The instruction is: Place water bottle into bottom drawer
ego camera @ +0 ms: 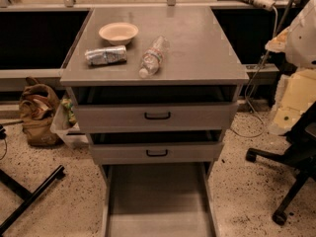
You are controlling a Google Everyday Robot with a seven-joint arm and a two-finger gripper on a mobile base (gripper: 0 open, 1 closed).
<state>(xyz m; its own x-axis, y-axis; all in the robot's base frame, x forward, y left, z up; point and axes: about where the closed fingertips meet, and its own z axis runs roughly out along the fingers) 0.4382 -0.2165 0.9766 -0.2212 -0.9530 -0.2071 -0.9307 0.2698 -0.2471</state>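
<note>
Though gripper only partly in frame and fingers' state cannot be told, water bottle (152, 57) lies on side on surface (197, 43), just beside foil packet (105, 55), cap toward front edge; bottom drawer (158, 201) open below.

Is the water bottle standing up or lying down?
Lying down: the water bottle rests on its side on the cabinet top, white cap toward the front edge. The gripper is only partly in view.
</note>
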